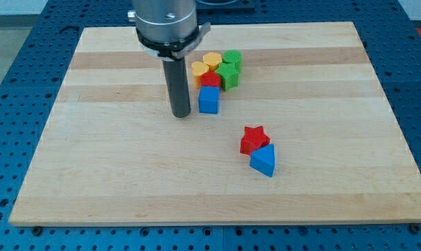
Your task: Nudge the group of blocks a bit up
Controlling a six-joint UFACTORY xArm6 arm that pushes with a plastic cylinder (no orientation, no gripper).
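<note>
A tight group of blocks sits near the board's top middle: a blue cube (208, 100) at its lower end, a red block (210, 80) above it, a yellow block (199, 70) and a yellow hexagon (212, 61), a green block (228, 75) and a green cylinder (232, 59). My tip (181, 113) rests on the board just left of the blue cube, a small gap apart from it. A red star (254, 139) and a blue triangular block (263, 160) lie touching each other, lower right of the group.
The wooden board (113, 160) lies on a blue perforated table (15, 84). The arm's grey housing (166, 24) hangs over the board's top edge, above the rod.
</note>
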